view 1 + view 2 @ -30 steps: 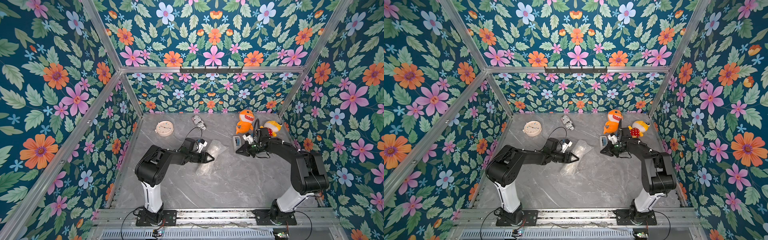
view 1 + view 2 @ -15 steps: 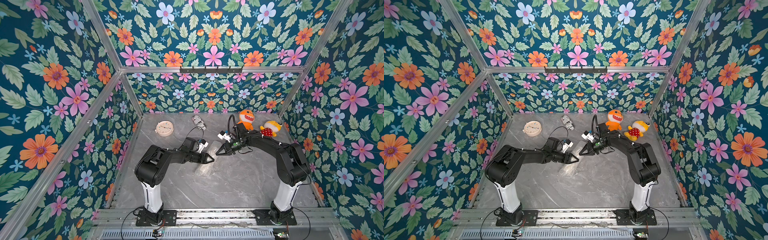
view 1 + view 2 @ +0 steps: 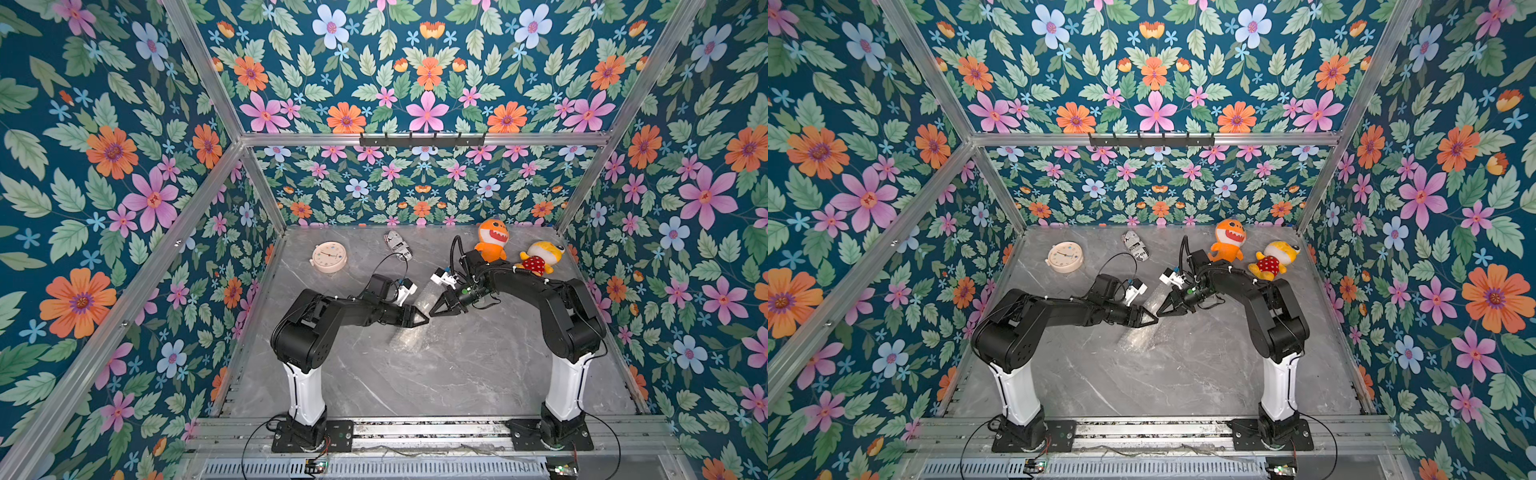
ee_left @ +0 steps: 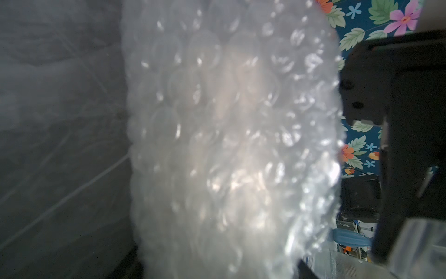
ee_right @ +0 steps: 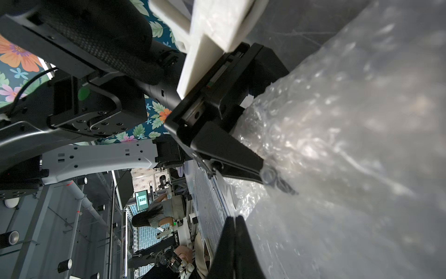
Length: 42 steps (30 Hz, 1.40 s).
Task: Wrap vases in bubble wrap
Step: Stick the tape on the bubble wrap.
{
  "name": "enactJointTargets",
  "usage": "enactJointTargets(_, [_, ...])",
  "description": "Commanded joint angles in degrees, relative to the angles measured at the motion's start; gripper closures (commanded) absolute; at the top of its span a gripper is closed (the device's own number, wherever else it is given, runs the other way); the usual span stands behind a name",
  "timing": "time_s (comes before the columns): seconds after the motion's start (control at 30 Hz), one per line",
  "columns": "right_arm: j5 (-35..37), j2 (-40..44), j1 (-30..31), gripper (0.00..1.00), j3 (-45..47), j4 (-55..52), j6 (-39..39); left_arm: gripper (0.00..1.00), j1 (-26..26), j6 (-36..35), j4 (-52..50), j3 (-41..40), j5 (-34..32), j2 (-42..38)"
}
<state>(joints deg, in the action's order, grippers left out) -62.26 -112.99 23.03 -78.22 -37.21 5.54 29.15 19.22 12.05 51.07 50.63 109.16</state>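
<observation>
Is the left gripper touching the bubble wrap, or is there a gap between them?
Touching. In the right wrist view, the left gripper has its fingers apart, pressed against the bubble wrap around the vase, with no gap visible.

Only little writing is showing in these views. On the small white pack [image 3: 399, 246] that is lying at the far side of the table, near the middle, black letters are showing in both top views: a "Y" at its far end and "xo" toward its near end [image 3: 1139, 252]; the rest is coming out too small to read. The round cream clock [image 3: 329, 257], far left, is carrying dial marks, also too small to read.
</observation>
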Motion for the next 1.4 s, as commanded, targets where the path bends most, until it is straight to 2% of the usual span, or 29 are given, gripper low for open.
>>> enactJointTargets(0.0, [0.3, -0.9, 0.2, 1.00, -1.2, -1.7, -2.1, 0.98, 0.2, -0.3, -9.0, -0.9, -5.1, 0.8])
enactJointTargets(1.23, [3.7, -11.0, 0.2, 1.00, -10.7, -5.0, -2.6, 1.00, 1.0, 0.8, -7.4, -1.6, -3.2, -0.3])
enactJointTargets(1.37, [6.9, -11.1, 0.2, 1.00, -10.5, -5.1, -2.2, 1.00, 1.1, 1.0, -7.5, -1.2, -3.1, -0.2])
